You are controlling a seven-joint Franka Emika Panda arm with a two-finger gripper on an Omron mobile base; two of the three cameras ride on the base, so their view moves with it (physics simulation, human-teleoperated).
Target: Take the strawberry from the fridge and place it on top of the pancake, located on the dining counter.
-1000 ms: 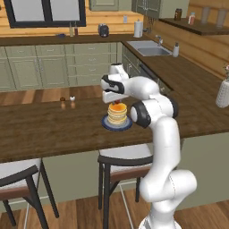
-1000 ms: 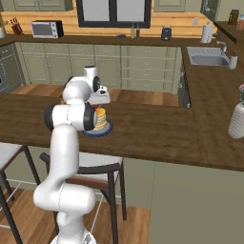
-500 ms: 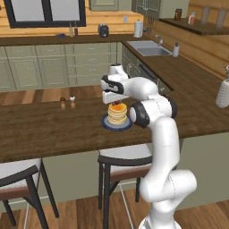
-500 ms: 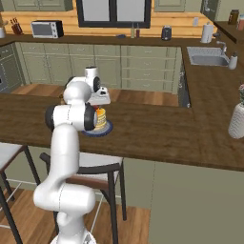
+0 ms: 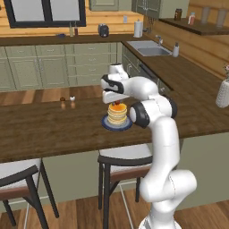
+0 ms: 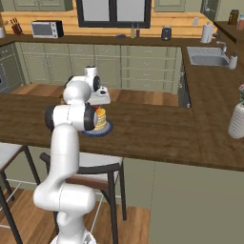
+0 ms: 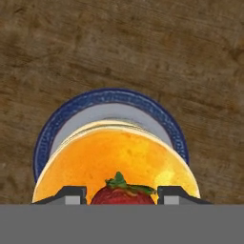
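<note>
Centrally, the gripper (image 7: 122, 196) hangs directly over the pancake (image 7: 116, 164), whose stack sits on a blue-rimmed plate (image 7: 47, 133) on the dining counter (image 7: 119, 43). Its 2 fingertips (image 7: 71, 195) stand apart on either side of the strawberry (image 7: 123, 194); whether they touch the fruit cannot be told. From the left base view, the strawberry (image 5: 117, 103) rests on top of the stack (image 5: 117, 114).

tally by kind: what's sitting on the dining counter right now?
Pancake stack: 1
Plate under it: 1
Strawberry between the fingers of the hand, above the stack: 1
Small shakers near the far edge: 2
Pale textured vase at the right end: 1
Total: 6
</note>
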